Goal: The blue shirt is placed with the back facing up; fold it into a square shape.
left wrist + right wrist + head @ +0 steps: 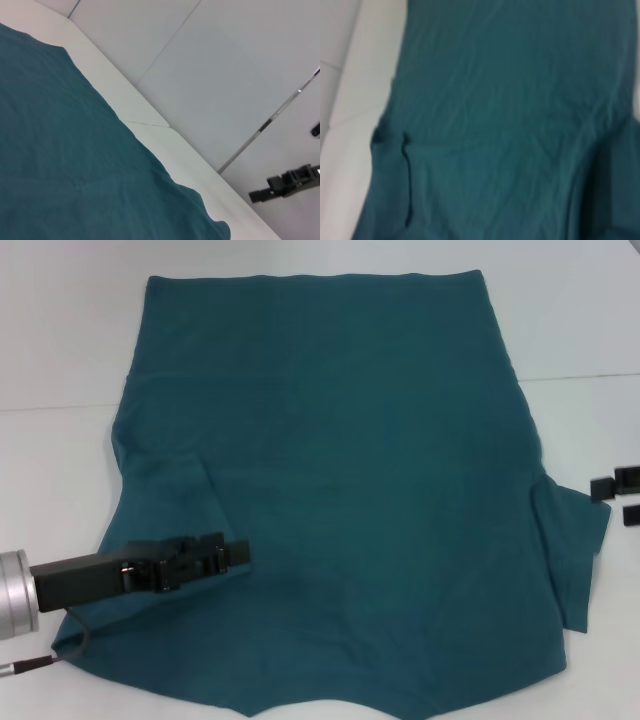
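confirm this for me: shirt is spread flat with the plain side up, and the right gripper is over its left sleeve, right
Not quite: it is the left gripper over the left sleeve of the blue shirt, as the head view shows. The right gripper sits at the right edge, beyond the other sleeve. The shirt does lie spread with its plain side up.

The shirt [350, 490] lies flat and covers most of the table [60, 350]. Bare table surface remains along the left edge, the right edge and the far side. The left gripper [235, 555] sits low over the shirt's near-left sleeve area, blocking access there. The right gripper [620, 495] shows only at the right frame edge, just beside the right sleeve. The shirt's centre and far hem are unobstructed.
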Action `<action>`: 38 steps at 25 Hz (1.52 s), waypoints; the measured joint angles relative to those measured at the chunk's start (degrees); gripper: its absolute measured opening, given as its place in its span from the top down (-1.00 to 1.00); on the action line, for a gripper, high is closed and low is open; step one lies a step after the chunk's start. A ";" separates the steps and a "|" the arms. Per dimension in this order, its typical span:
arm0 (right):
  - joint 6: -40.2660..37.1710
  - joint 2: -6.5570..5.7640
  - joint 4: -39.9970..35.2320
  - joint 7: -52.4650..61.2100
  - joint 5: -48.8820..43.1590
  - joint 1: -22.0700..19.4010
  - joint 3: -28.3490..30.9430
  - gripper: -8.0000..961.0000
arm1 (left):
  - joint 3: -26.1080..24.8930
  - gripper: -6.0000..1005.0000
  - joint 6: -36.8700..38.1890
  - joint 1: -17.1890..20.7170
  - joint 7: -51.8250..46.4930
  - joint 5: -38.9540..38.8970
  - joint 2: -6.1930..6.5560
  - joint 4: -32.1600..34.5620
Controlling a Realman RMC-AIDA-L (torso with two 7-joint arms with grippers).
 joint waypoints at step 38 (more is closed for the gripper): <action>11.90 4.16 6.01 0.48 -5.32 0.12 0.14 -0.84 | 0.00 -0.26 -2.68 -0.51 -0.14 0.00 -0.44 0.00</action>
